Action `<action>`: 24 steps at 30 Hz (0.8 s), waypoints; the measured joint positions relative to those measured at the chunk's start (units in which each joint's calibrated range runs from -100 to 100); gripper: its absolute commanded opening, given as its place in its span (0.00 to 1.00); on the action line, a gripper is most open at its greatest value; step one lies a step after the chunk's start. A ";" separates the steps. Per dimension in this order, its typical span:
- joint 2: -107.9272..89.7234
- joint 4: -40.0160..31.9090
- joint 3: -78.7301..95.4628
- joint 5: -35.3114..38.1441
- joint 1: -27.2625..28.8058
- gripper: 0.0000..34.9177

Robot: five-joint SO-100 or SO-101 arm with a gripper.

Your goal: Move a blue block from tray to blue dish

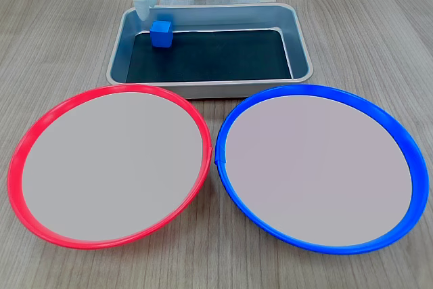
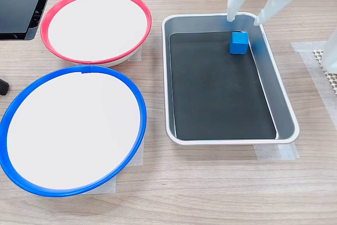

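We see a wood-grain worktop holding three containers and a small white robot arm. The tray is a rectangular silver metal pan with a raised rim and a dark bottom. In the first exterior view it sits at the back, centred behind two round dishes; in the second exterior view it lies at the second exterior view's right.

The blue block, a small bright blue cube, rests inside the tray on the dark bottom, close to one corner. In the first exterior view the block is toward the tray's far left corner.

The tool hangs above that corner of the tray with its two white fingers spread apart. We see nothing held between them. In the second exterior view the fingertips are just above the block, one to either side of it, not touching it. In the first exterior view the tool shows as a pale finger coming down just beside the block's left.

The blue dish is large, round and shallow, with a bright blue rim and a pale centre. It sits in front of the tray, at the first exterior view's right. Just beside it is a red dish of the same size; their rims nearly touch.
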 measured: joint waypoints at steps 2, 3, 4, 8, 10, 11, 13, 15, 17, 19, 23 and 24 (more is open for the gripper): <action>1.02 -0.49 0.00 0.49 -0.27 0.49; 1.71 -0.98 0.00 0.63 0.00 0.48; 2.22 -2.53 0.82 0.98 -0.09 0.46; 3.58 -4.08 2.36 1.47 -1.50 0.41; 4.52 -6.61 3.18 1.51 -2.57 0.35; 4.77 -6.61 3.36 1.56 -2.74 0.34; 5.46 -7.91 3.99 1.86 -2.83 0.33; 6.31 -9.05 4.45 1.81 -2.83 0.29; 6.99 -10.85 4.90 2.05 -4.16 0.01; 7.33 -10.93 5.17 2.30 -4.34 0.01; 7.76 -11.91 4.54 2.59 -5.93 0.01; 7.84 -11.75 4.26 2.54 -6.28 0.01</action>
